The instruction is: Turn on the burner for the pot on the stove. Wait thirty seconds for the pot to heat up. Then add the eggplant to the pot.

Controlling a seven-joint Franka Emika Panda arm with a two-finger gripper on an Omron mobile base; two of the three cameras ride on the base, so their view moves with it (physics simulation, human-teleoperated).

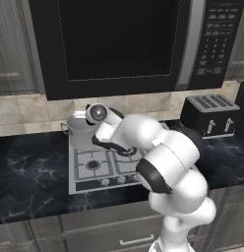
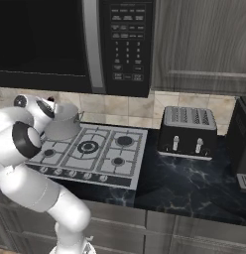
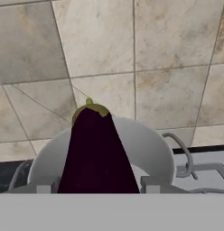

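No readable text anywhere except the numbers on the microwave keypad.

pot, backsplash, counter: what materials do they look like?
Pot: likely brushed metal, plain matte grey with thin wire-like loop handles. Backsplash: beige stone-look tile, mottled, with grout lines. Counter: polished black marble-look stone, pale veining.

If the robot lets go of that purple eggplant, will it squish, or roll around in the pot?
The eggplant looks smooth and glossy, so it is probably slippery. It seems firm and holds its long tapered shape, so it likely won't squish. With its rounded sides it might tip and lean against the wall of the pot rather than stand up.
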